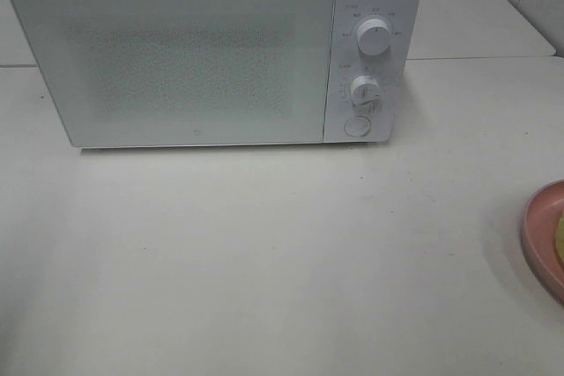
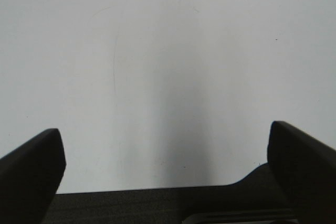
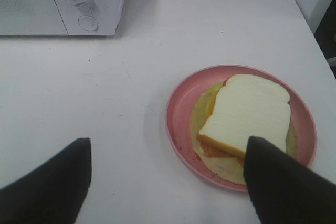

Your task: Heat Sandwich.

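Observation:
The sandwich (image 3: pixel 247 114), thick white bread with yellow and orange filling, lies on a round pink plate (image 3: pixel 178 124) in the right wrist view. My right gripper (image 3: pixel 165 182) hangs open above the table just short of the plate, one finger (image 3: pixel 283 187) overlapping the plate's near rim, nothing between the fingers. In the high view only the plate's edge (image 1: pixel 539 235) shows at the far right. The white microwave (image 1: pixel 176 50) stands at the back with its door shut. My left gripper (image 2: pixel 168 171) is wide open over bare table, holding nothing. Neither gripper shows in the high view.
The microwave's two knobs (image 1: pixel 374 37) and round button (image 1: pixel 357 126) sit on its right panel. The white table (image 1: pixel 264 253) stretches in front of it. A table edge and a tiled wall lie at the far right.

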